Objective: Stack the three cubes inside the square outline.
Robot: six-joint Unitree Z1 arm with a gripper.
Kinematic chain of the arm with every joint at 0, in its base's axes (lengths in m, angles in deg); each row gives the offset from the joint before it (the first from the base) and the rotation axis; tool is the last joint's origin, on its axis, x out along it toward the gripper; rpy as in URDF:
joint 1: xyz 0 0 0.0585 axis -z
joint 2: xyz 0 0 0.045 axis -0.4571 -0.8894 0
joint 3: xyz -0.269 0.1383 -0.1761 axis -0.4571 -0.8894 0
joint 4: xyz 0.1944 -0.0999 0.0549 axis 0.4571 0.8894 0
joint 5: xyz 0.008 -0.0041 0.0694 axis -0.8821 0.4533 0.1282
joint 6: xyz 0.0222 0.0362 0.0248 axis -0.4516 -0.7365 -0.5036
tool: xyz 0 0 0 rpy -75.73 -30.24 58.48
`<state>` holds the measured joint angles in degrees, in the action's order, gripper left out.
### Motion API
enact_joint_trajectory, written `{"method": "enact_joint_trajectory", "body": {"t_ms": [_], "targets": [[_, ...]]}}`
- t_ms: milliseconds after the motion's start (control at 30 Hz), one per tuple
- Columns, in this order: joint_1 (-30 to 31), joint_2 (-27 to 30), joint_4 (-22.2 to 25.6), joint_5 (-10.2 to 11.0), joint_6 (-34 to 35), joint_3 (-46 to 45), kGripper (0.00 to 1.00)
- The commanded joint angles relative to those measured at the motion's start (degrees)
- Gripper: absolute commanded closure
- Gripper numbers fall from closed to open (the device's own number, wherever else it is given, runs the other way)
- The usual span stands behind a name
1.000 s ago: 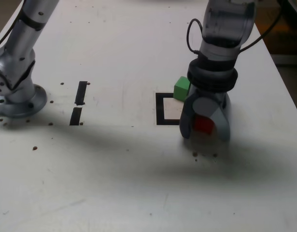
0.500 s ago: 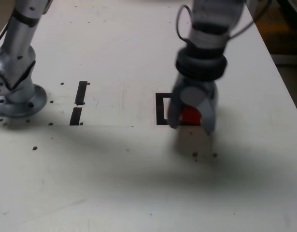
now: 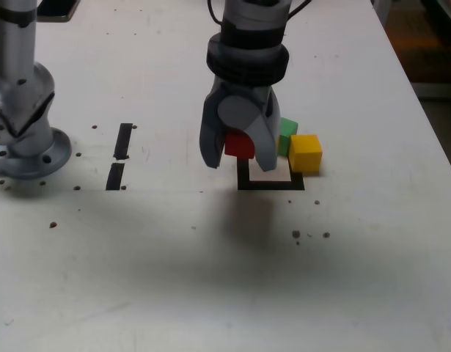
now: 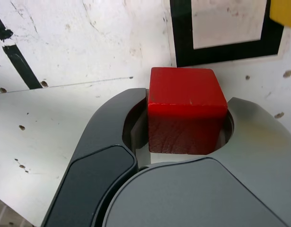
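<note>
- One red cube (image 4: 185, 116) is clamped betw. my fingers (image 3: 208, 143), lifted off the table (image 3: 174, 257).
- Square outline (image 3: 268, 183) lies just below my fingertips, nothing inside.
- Yellow cube (image 3: 305, 153) and green cube (image 3: 287, 136) sit on the outline's edge, behind my fingers, touching each other.

A white table (image 3: 372, 293) fills nearly the whole exterior view, scuffed and dotted with small dark specks (image 3: 311, 235). Broad soft shadows lie across it. A brownish floor (image 3: 438, 44) shows past its right edge.
</note>
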<state>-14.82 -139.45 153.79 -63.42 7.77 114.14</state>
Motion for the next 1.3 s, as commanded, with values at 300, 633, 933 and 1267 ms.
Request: {"method": "enact_joint_trajectory", "body": {"t_ms": [300,633,933,1267], "targets": [[-3.3,-3.3,-5.5,-2.5,-2.5,-2.4,1.00],[-7.6,-6.4,-7.5,-3.2,-5.7,-4.0,1.00],[-10.3,-9.5,-8.0,-3.2,-8.5,-0.2,1.00],[-10.7,-12.2,-9.1,-3.2,-11.7,5.4,1.00]]}}
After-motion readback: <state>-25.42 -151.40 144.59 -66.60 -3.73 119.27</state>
